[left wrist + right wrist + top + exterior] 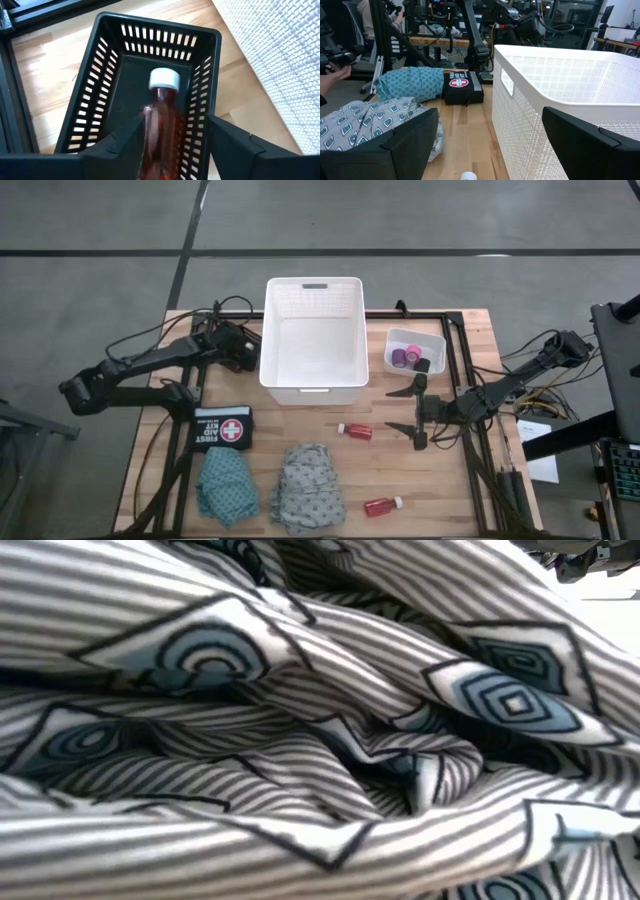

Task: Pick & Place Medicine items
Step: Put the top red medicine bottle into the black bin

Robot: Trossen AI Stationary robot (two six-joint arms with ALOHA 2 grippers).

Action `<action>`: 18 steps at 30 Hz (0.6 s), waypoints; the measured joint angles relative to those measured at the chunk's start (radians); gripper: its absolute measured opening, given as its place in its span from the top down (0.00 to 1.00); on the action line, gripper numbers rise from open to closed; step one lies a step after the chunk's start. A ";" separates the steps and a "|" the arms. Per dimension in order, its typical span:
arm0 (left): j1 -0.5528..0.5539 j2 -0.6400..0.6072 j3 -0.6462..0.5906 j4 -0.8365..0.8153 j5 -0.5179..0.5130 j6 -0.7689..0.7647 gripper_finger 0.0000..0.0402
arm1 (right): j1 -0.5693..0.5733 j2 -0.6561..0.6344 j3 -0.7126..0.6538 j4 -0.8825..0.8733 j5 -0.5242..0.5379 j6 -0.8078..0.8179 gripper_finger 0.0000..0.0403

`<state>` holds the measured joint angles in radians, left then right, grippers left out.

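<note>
A red bottle with a white cap (162, 120) lies tilted in a black slotted basket (95, 100), cap toward the basket's far wall. My left gripper (175, 122) hangs open over it at the table's far left (238, 348), one finger on each side. Two more red bottles (355, 430) (383, 504) lie on the table. My right gripper (415, 410) stands open and level just right of the first. A teal cloth (225, 485) and a grey cloth (310, 488) lie near the front edge. Purple, pink and black rolls (410, 358) sit in a small white tub. My left gripper points steeply down along the bottle, whose sides lie between the two fingers. A clear gap shows at one finger (225, 142). Whether the other finger (127, 140) touches the bottle I cannot tell. The bottle's lower end is out of the picture.
A large white bin (312, 330) stands at the far middle, between the black basket and the tub. A black first-aid pouch (222, 427) lies left of centre. The grey cloth (320, 720) fills the low view. A person's hand (332, 75) shows beyond the table.
</note>
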<state>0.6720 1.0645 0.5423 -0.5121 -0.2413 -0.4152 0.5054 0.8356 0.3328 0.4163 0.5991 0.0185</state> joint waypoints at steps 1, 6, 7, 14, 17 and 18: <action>0.000 0.000 0.000 0.000 0.000 0.000 0.49 | 0.000 0.000 0.000 0.000 0.000 0.000 0.12; 0.000 0.000 0.006 -0.016 0.036 -0.004 0.50 | 0.000 0.000 0.000 0.000 0.000 0.000 0.12; -0.002 0.000 0.014 -0.032 0.038 -0.008 0.50 | 0.000 0.000 0.000 0.000 0.000 0.000 0.12; -0.057 -0.013 0.073 -0.101 0.063 -0.034 0.50 | 0.000 0.000 0.000 0.000 0.000 0.000 0.12; -0.112 -0.046 0.088 -0.101 0.061 -0.037 0.50 | 0.000 0.000 0.000 0.000 0.000 0.000 0.12; -0.133 -0.063 0.091 -0.099 0.053 -0.037 0.50 | 0.000 0.000 0.000 0.000 0.000 0.000 0.12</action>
<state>0.5392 1.0016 0.6333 -0.6112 -0.1886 -0.4519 0.5053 0.8356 0.3328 0.4160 0.5993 0.0185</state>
